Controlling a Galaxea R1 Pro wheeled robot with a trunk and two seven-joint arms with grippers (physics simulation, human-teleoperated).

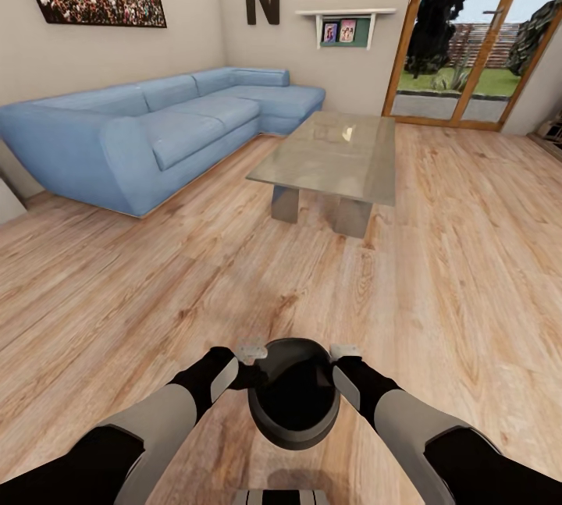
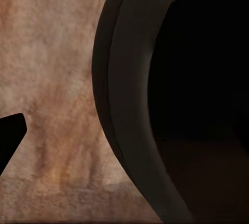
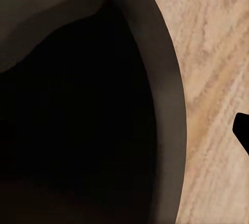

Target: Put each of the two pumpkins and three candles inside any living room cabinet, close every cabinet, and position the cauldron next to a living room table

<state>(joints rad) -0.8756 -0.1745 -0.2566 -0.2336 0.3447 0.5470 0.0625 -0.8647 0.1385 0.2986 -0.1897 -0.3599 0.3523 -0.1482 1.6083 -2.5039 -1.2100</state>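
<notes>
Nearest you, the black cauldron (image 1: 294,403) sits between your two arms, above the wood floor (image 1: 437,286). Your left gripper (image 1: 248,364) presses at its left rim and your right gripper (image 1: 340,363) at its right rim; whether either is clamped on the rim or just spread against it, you cannot tell. In your left wrist view the cauldron's rim (image 2: 124,104) curves beside the dark mouth. Farther ahead stands the glass-topped coffee table (image 1: 336,154), well apart from the cauldron. To its left is the blue corner sofa (image 1: 156,130); glass doors (image 1: 468,37) lie far right.
</notes>
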